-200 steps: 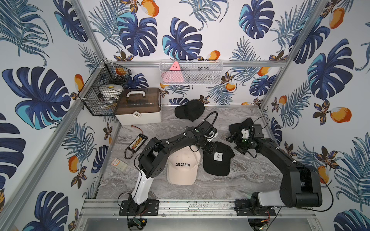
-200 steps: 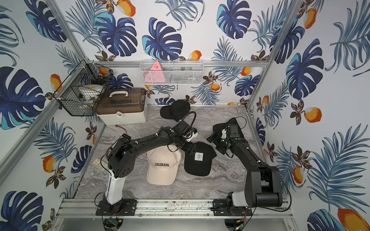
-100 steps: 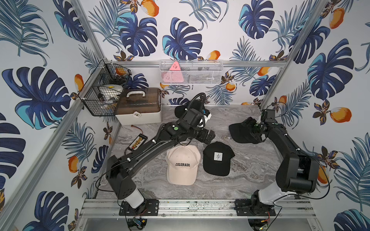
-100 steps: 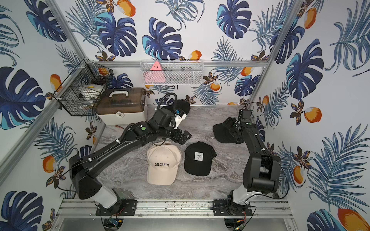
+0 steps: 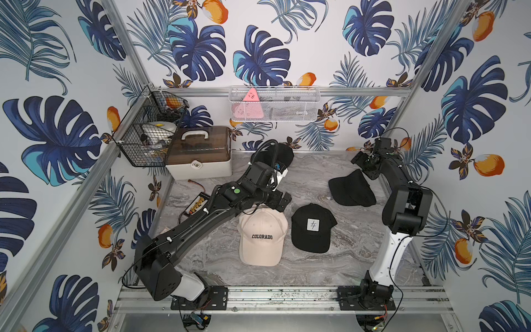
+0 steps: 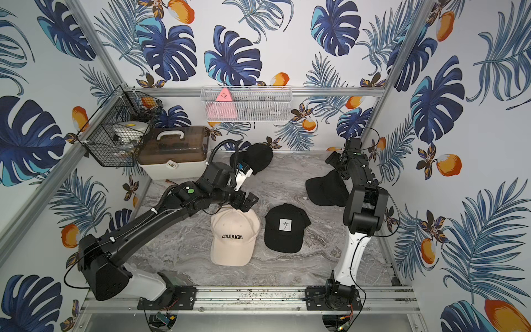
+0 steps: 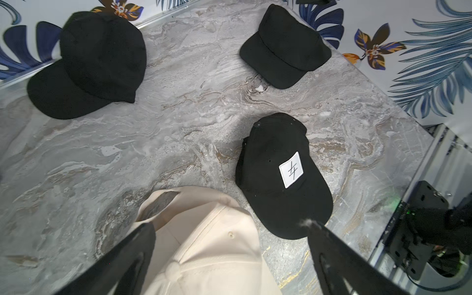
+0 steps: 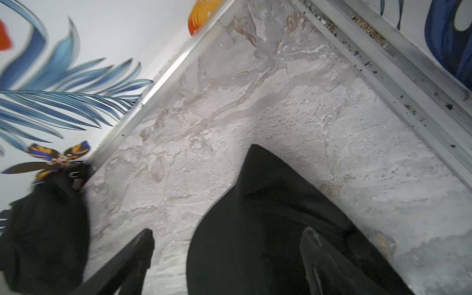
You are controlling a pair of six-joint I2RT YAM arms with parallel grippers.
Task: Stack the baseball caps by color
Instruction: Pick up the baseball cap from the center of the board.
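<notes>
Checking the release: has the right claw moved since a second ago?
Yes: the right claw drew back toward the rear wall, away from the black fabric cap with the white square patch.

3 black caps (image 5: 311, 230), 1 cream cap (image 5: 263, 238) visible

- The left arm (image 5: 198, 227) runs from its base at the lower left of a top view diagonally up toward the frame's centre, wrist bent downward.
- The left end effector (image 5: 283, 202) sits just left of centre, tilted down, jaws spread wide and gripping nothing.
- The right arm (image 5: 402, 201) stands steeply along the right side, forearm leaning toward the upper left.
- The right end effector (image 5: 357, 160) points down and left, jaws apart, holding nothing.
</notes>
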